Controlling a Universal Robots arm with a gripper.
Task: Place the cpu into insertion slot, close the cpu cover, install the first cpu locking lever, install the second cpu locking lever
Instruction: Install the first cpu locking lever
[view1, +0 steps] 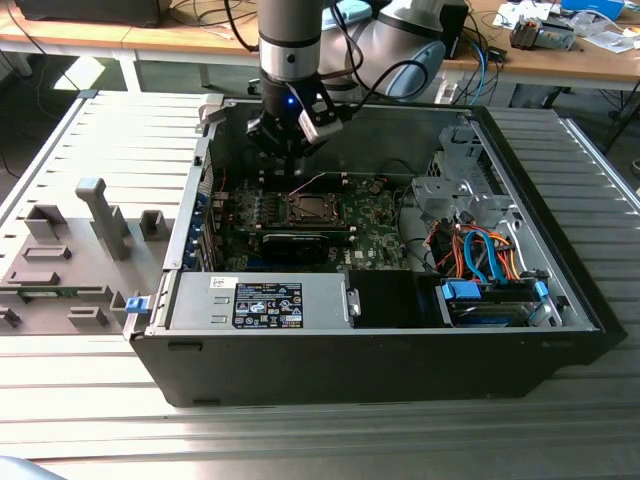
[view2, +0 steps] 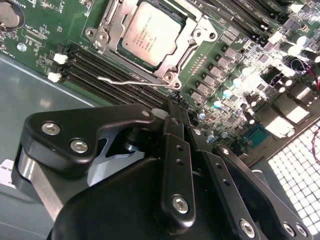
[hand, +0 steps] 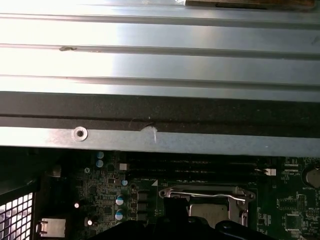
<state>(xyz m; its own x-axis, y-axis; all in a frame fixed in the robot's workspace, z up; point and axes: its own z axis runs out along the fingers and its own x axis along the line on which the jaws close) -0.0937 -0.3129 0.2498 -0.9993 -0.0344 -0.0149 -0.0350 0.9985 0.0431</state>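
Note:
The cpu (view2: 150, 35) lies flat in the insertion slot (view1: 307, 208) on the green board, silver top up. The cpu cover (view2: 107, 30) is folded down around it, so the chip shows through its window. One thin wire locking lever (view2: 125, 80) juts out beside the socket over the memory slots; in the first wrist view a lever (hand: 207, 195) runs along the socket's edge. My gripper (view2: 175, 100) hangs above the board just off the socket's corner, shut with nothing between its fingers. In the exterior view the gripper (view1: 289, 150) is behind the socket, inside the case.
The open computer case has a tall back wall (hand: 150, 110) close to the gripper. A long black expansion card (view1: 300, 240) lies in front of the socket, then a power supply (view1: 265, 300). A drive cage with cables (view1: 480, 250) fills the exterior view's right. Grey fixtures (view1: 70, 260) stand outside.

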